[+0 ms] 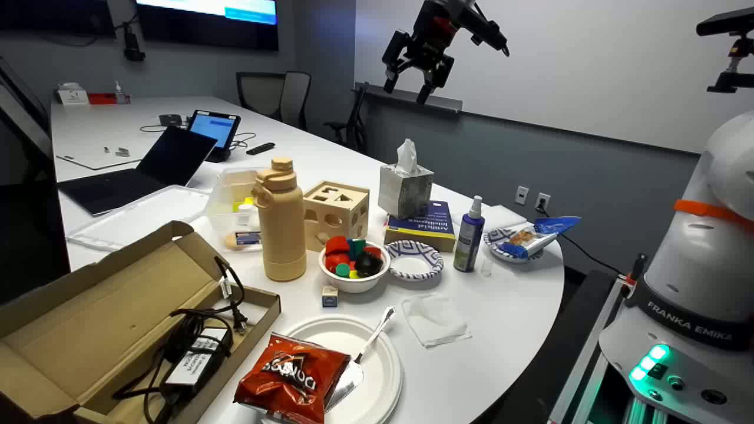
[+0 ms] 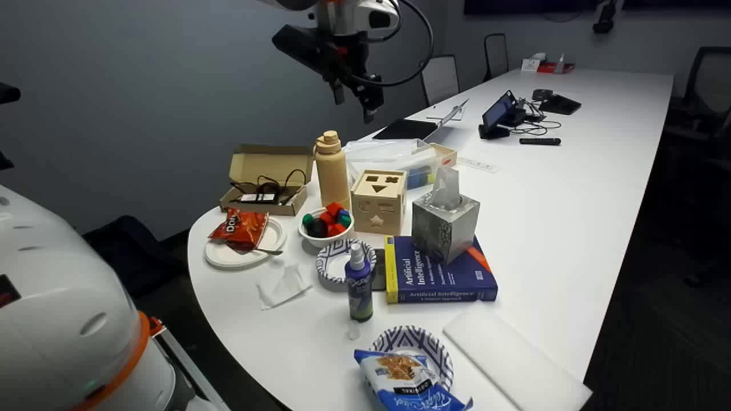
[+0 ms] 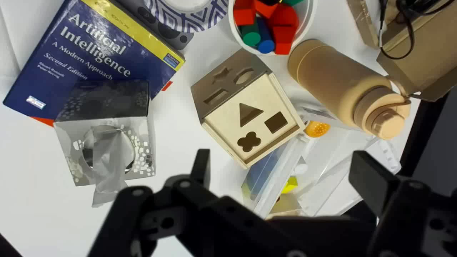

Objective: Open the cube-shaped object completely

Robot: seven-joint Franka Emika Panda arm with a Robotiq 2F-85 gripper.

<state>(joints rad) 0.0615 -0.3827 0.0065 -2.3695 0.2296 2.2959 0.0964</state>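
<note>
The cube-shaped object is a light-wood cube box with cut-out holes, standing upright on the table in both exterior views (image 1: 349,222) (image 2: 377,214). It also shows in the middle of the wrist view (image 3: 257,125). Its flat lid, with triangle, square and clover holes, lies in the top within the raised rim. My gripper is open and empty, high above the table in both exterior views (image 1: 406,94) (image 2: 353,108). In the wrist view the gripper's fingers (image 3: 282,162) are wide apart, below the cube box in the picture. Nothing touches the box.
The tan bottle (image 2: 332,174) stands close beside the box. A bowl of coloured blocks (image 2: 326,240) is in front. A clear plastic bin (image 3: 264,182) lies against another side. The tissue box (image 3: 107,142) stands on a blue book (image 2: 440,279). An open cardboard box (image 1: 147,294) is nearby.
</note>
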